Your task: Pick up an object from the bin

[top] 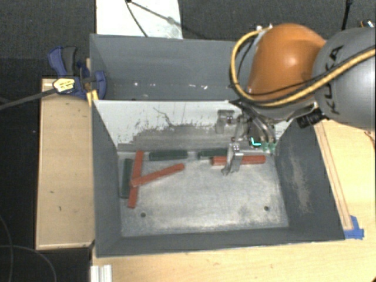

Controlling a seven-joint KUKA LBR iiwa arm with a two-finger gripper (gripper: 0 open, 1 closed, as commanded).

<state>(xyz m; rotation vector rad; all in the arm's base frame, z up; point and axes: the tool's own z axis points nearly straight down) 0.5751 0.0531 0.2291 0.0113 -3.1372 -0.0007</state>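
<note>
ROBOT ARM WORKS A PARTS BIN: A KUKA arm reaches in from the right over a grey metal bin [164, 63], its gripper [230, 164] lowered to the floor near the back wall, right of centre, where it stands on or just above a short red bar [254, 160]. The short red bar lies flat, roughly parallel to the back wall, its middle hidden behind the tool and its right end pointing toward the bin's right slope. Whether the tool is clenched or released cannot be told from this angle, nor whether it has any grasp on the bar. Just left of the gripper, a short dark green bar [207, 154] lies along much the same line, close to the red one; whether the two touch cannot be made out. Further left, a longer dark green bar [167, 155] rests at the foot of the back wall. Well apart from the gripper, in the left part of the floor, three more pieces lie together: a long red bar [136, 184] running from back to front, a slanting red bar [161, 173] branching off it toward the right and touching it, and a third dark green bar [125, 178] alongside the long red bar, next to the left wall. The wrist carries a rounded orange cover [285, 54], looped by a yellow cable [234, 63].
</note>
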